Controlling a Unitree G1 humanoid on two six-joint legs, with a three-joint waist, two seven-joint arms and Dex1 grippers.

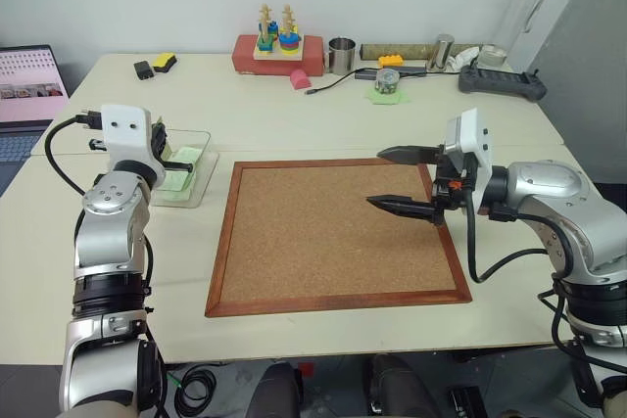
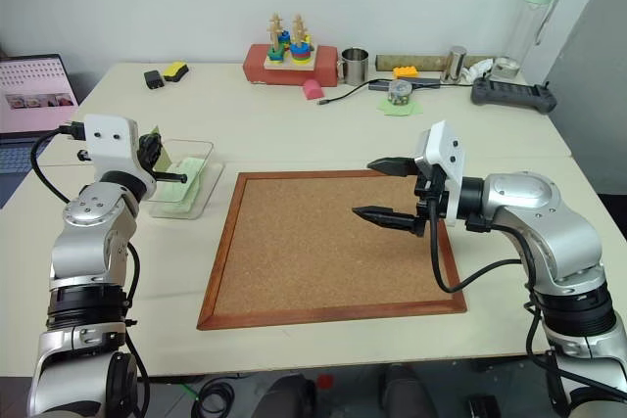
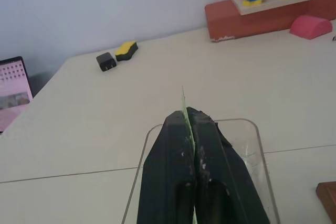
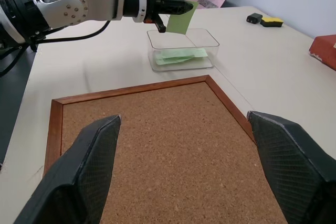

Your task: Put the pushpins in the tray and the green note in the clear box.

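Left gripper (image 4: 181,8) at centre-left of the head view, reaching level and forward over the clear box (image 1: 186,171); jaws clenched on the green note (image 4: 181,20), pinched at its top edge. Note hanging upright above the box's open top in the right wrist view, seen edge-on as a thin green line between the black fingers (image 3: 173,150) in the left wrist view. More light green sheets lying flat on the box floor. Box resting on the bench (image 1: 294,124), just beside the left edge of the cork board (image 1: 333,237) and apart from its frame. Left forearm rising from the lower left, elbow bent, wrist camera block white and facing up.

Right gripper (image 1: 404,181) at centre-right, pointing toward the left of the frame over the board's right part, near its upper right corner; jaws released and spread wide, one black finger above the other in the head view, grasping nothing. Right forearm coming in from the right edge, elbow out and wrist bent inward.

Along the upper edge of the bench: red block with a stacking toy (image 1: 277,44), metal cup (image 1: 341,56), small jar on a wrinkled green sheet (image 1: 389,85), black controller (image 1: 502,80), yellow and black items (image 1: 157,66) at upper left. Laptop (image 1: 24,85) at the far left edge.
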